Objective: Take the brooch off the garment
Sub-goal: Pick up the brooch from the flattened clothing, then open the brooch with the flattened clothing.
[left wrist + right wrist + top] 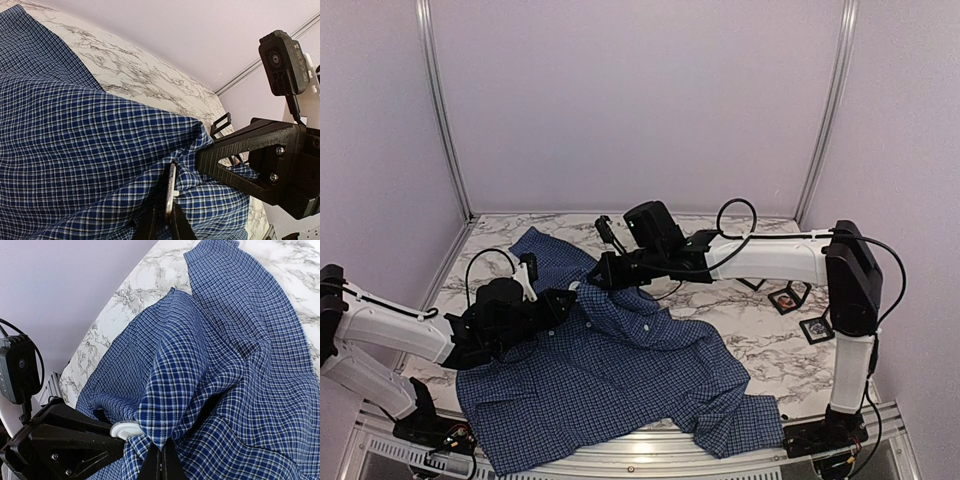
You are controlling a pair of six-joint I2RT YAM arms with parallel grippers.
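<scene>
The garment, a dark blue checked shirt, lies spread over the marble table. Both grippers meet at a raised fold near its upper middle. My left gripper is shut on the brooch, a thin pale disc seen edge-on that rises between its black fingers against the cloth. In the right wrist view the brooch shows as a white round piece beside the left gripper's black body. My right gripper is shut on a pinched point of the shirt fabric right beside it.
Small black-framed pieces lie on the marble table at the right, near the right arm's upright link. Pale walls with metal corner posts close the back and sides. The shirt's hem hangs over the near edge.
</scene>
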